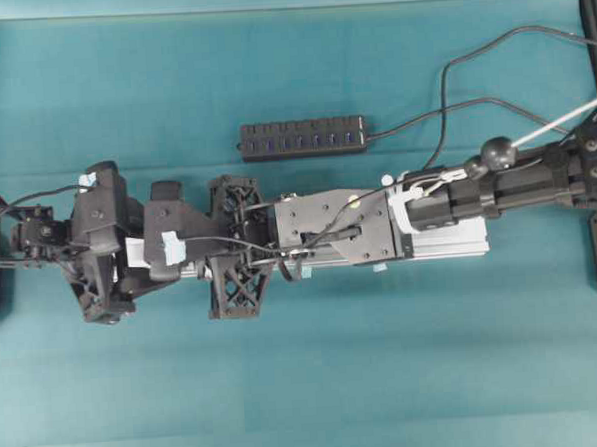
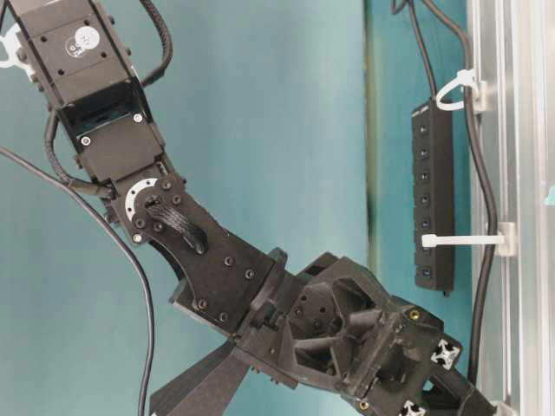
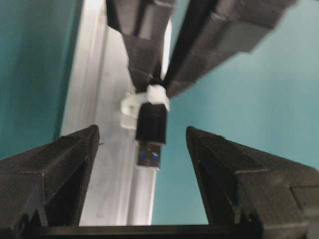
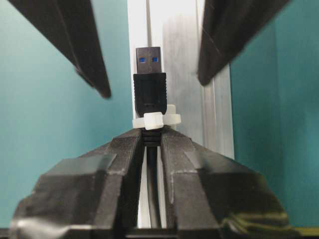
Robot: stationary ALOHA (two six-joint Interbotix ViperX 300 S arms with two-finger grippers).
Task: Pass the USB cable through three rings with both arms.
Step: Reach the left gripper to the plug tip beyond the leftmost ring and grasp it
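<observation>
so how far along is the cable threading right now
Done: the USB plug has poked through one white ring, pushed by the shut right gripper. In hand: the open left gripper flanks the plug without gripping. Left: grabbing it and pulling through; which of the three rings this is isn't clear.

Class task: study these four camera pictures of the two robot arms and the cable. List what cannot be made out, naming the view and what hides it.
- Overhead view: the white plastic ring and black USB plug are hidden under the arms.
- Table-level view: the third ring is cut off at the bottom edge; the right gripper's fingertips are not shown.
- Left wrist view: the ring is blurred; the shut right gripper hides the thin black cord behind the plug.
- Right wrist view: the open left gripper is cut off by the top edge.
</observation>
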